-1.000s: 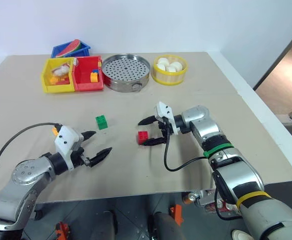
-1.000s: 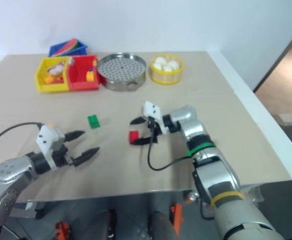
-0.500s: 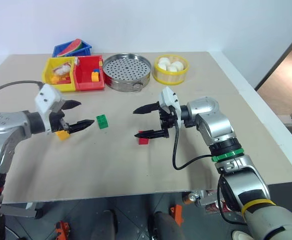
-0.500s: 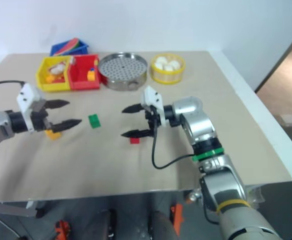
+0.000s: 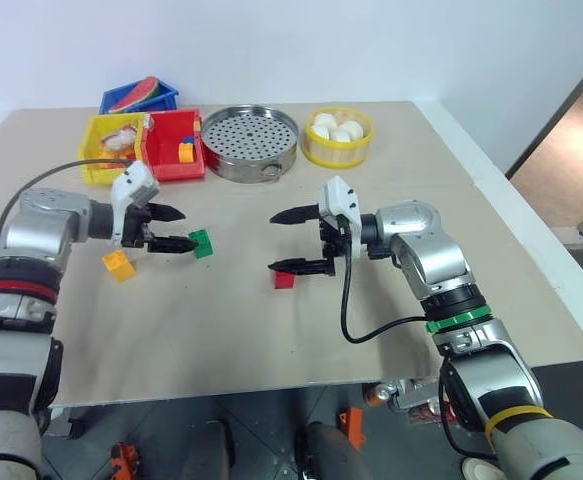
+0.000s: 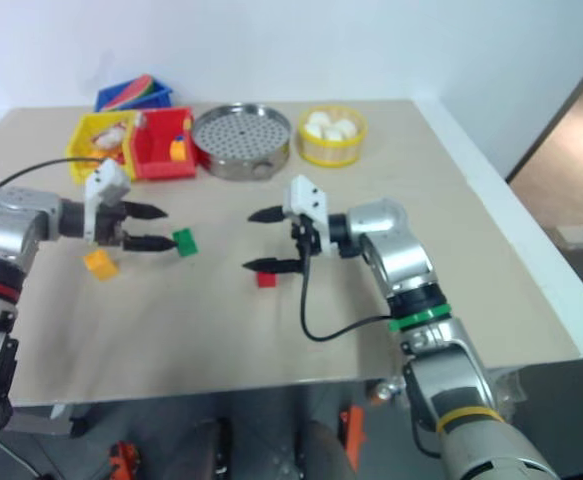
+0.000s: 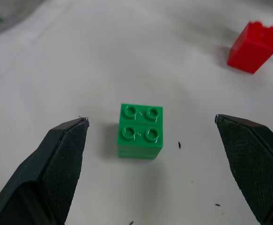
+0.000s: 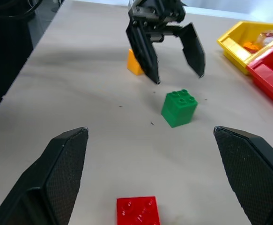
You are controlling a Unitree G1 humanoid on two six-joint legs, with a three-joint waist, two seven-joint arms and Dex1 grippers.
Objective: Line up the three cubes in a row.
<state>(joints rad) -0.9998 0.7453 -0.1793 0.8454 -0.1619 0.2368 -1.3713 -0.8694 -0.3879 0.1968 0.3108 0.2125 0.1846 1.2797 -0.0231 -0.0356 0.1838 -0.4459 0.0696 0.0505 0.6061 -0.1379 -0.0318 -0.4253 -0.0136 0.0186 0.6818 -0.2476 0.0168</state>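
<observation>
From the head camera we are seeing the left gripper [image 5: 179,229] hanging wide open and empty just beside the green cube [image 5: 202,243], the orange-yellow cube [image 5: 118,265] lying near it on the table [image 5: 391,180], and the right gripper [image 5: 296,241] gaping empty over the red cube [image 5: 285,279]. In the left wrist view we are looking at the green cube sitting studs-up between the spread fingers [image 7: 56,168], untouched, with the red cube well apart. In the right wrist view we are noting the red cube lying between the open fingers [image 8: 56,183], clear of both, the green cube beyond it.
</observation>
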